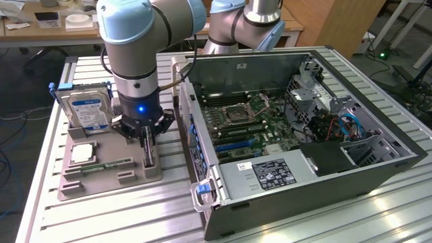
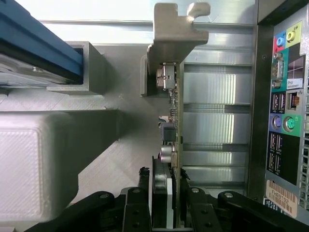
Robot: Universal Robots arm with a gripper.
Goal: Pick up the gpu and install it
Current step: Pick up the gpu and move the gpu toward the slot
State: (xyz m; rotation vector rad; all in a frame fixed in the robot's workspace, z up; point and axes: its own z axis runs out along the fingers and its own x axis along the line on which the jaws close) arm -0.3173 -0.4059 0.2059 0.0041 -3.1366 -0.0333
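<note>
Beside the case [image 1: 378,169], on the exterior view's left: claw clamped on the gpu [image 1: 149,154], which sits in its holder [image 1: 101,177].

Farthest from the case stands the hard drive [image 1: 84,109]. Nearer in, along the holder's edge closest to the case, the gpu stands on its long edge in a slot. The gripper [image 1: 145,135] is straight above it, and its fingers [image 2: 137,210] straddle the card and look pressed to both faces at the cooler; the card is not yet lifted. The card's long axis runs along the case's port wall, just beside it, and the bracket [image 2: 176,34] is at the end beyond the fingers. Inside the case, open side up, the blue slots [image 1: 236,145] lie well apart from the card, to the exterior view's right.
</note>
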